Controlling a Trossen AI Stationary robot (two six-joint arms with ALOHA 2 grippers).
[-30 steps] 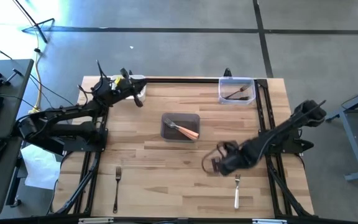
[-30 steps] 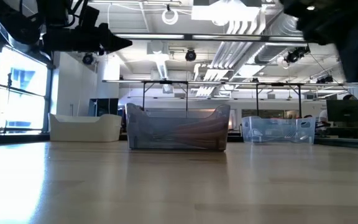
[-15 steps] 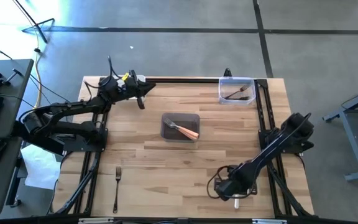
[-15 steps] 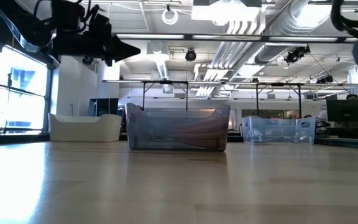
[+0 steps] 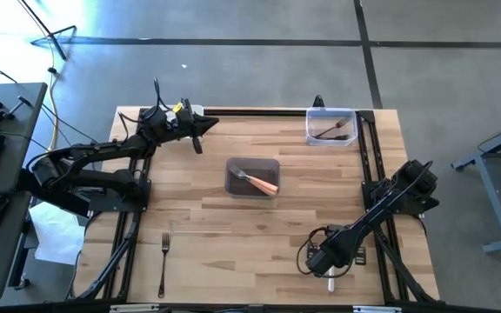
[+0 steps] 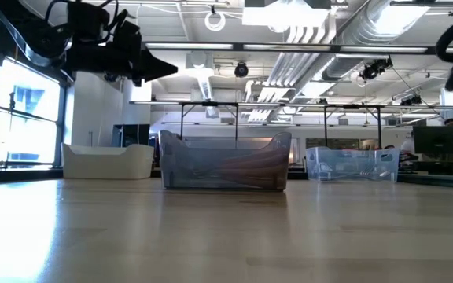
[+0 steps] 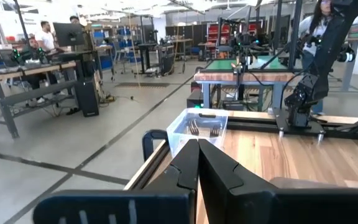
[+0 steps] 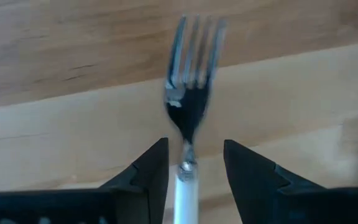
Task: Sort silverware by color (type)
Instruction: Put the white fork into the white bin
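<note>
Since a second ago, right gripper (image 8: 194, 168) dropped to the near edge of the surface (image 5: 233, 226), jaws apart astride a white-handled fork (image 8: 188, 124) (lying flat); left gripper (image 5: 200, 130) shut, hovering far left.

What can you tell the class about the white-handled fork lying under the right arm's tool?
The white-handled fork has four shiny metal tines, a narrow metal neck and a slim white handle. It lies flat on the wooden table, near the front right corner. The right tool hangs directly over it, its fingers open on either side of the neck. They do not touch it yet. In the high view only the handle end shows.
</note>
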